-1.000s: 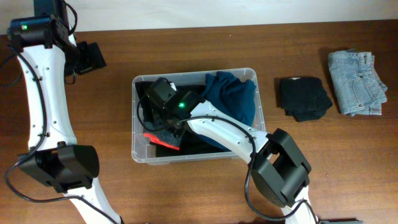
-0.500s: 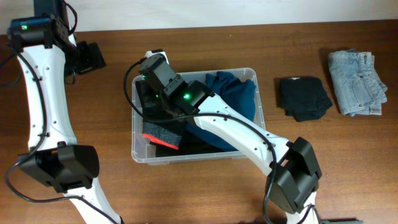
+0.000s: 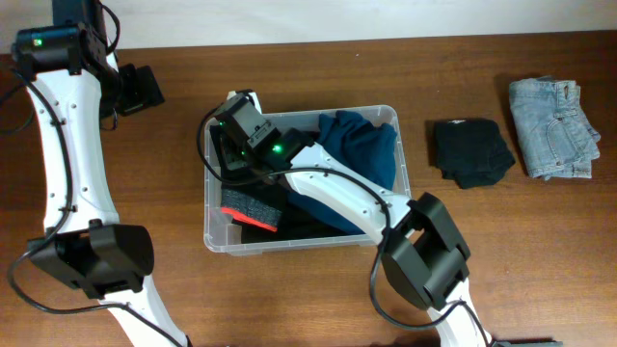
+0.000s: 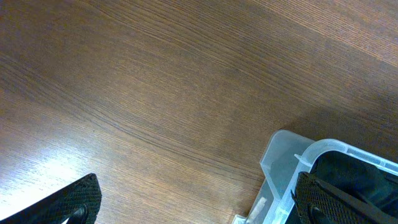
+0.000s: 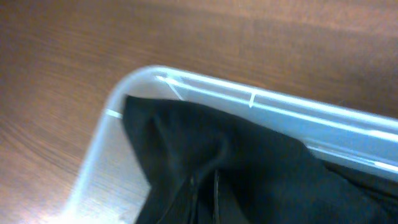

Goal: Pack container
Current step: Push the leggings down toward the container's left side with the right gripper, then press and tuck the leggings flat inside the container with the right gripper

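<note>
While the container [image 3: 402,193] sits on the table [image 3: 540,270] overhead, the right gripper [image 3: 234,145] hangs over its far left corner, jaws together — the left gripper [image 3: 145,89] is beyond that corner. Left wrist: jaws wide apart. Right wrist: black cloth [image 5: 236,168] inside the container.

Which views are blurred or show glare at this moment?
Right wrist: blurred throughout, bright streaks on the rim of the clear plastic tub beside the black cloth. Left wrist: sharp grain, pale sheen on the brown wooden table lower left. Overhead: sharp, evenly lit.
</note>
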Robot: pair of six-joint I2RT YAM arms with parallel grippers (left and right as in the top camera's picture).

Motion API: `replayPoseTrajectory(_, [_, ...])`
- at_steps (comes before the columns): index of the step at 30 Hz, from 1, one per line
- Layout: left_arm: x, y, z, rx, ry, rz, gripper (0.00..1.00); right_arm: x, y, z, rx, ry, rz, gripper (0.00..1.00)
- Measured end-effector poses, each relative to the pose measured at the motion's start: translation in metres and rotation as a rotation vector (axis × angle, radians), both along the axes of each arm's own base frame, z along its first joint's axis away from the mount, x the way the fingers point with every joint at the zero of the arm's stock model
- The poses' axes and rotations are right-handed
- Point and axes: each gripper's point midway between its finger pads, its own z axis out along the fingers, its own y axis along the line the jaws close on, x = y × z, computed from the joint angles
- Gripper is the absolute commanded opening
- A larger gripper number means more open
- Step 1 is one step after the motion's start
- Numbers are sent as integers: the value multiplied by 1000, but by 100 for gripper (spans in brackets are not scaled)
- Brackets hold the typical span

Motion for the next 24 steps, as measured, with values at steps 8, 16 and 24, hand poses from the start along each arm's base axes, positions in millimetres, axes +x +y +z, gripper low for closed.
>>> replayPoseTrajectory(8, [0, 0, 0, 0, 0, 0, 99, 10, -18, -27, -44, 49, -31, 5])
replayPoseTrajectory(16, [0, 0, 0, 0, 0, 0, 99, 7, -29, -54, -96, 107, -38, 4])
replayPoseTrajectory(24, [0, 0, 0, 0, 0, 0, 99, 0, -32, -44, -140, 123, -11, 4])
